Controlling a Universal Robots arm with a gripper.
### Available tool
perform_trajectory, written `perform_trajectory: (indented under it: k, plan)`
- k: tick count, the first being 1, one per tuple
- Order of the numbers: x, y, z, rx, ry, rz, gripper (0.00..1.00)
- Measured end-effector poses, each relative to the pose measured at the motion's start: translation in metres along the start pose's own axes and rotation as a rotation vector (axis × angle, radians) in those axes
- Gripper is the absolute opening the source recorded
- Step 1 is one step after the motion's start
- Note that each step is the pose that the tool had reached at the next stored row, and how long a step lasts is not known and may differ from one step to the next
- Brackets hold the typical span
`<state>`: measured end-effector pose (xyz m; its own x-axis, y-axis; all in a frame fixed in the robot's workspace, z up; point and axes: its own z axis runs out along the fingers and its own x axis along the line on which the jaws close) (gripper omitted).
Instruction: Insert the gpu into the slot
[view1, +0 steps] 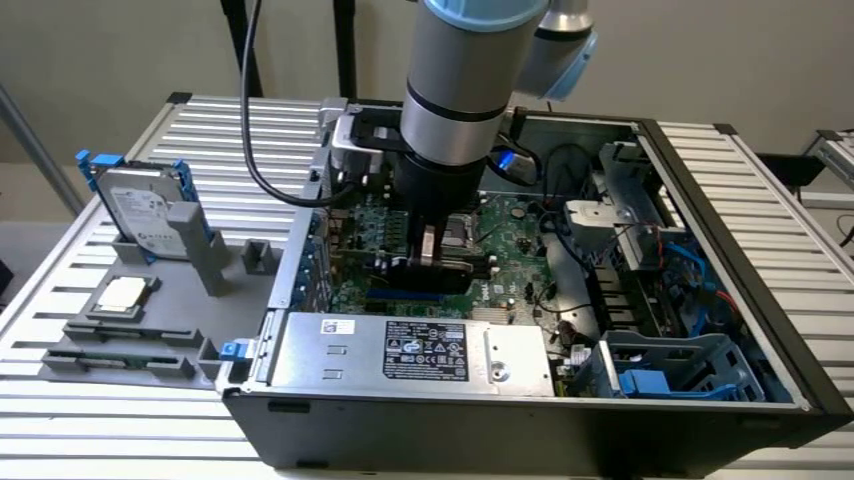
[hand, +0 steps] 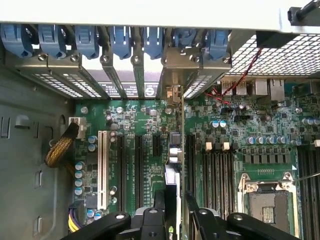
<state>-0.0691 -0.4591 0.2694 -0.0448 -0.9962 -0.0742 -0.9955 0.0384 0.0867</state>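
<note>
Presently the pincer (view1: 443, 260) is clamped on the graphics card (hand: 172, 182), held on edge inside the computer case (view1: 534, 430), directly above the blue slot (view1: 398, 297) with its long axis parallel to it; seating cannot be determined.

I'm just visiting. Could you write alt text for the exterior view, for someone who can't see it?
A robot arm reaches down into an open computer case, its gripper with jaws shut on the gpu, a black card right by the blue slot. On the exterior view's left, a grey holder carries a hard drive.
</note>
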Motion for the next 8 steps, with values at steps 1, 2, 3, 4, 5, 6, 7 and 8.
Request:
perform_trajectory:
  k: [1,2,3,4,5,6,7,8]
  plan:
    - [0.0000,0.0000,0.0004,-0.0001,0.0008,-0.001,0.26]
    - [0.0000,0.0001,0.0008,-0.0002,0.0017,-0.001,0.26]
    - [0.0001,0.0001,0.0011,-0.0003,0.0025,-0.002,0.26]
    - [0.0000,0.0004,0.0012,-0.0004,0.0031,-0.002,0.26]
    - [-0.0001,0.0007,0.0014,-0.0005,0.0036,-0.003,0.26]
    - [-0.0003,0.0009,0.0017,-0.0004,0.0037,-0.004,0.26]
    - [-0.0006,0.0013,0.0019,-0.0005,0.0041,-0.005,0.26]
    - [-0.0012,0.0016,0.0022,-0.0006,0.0043,-0.006,0.26]
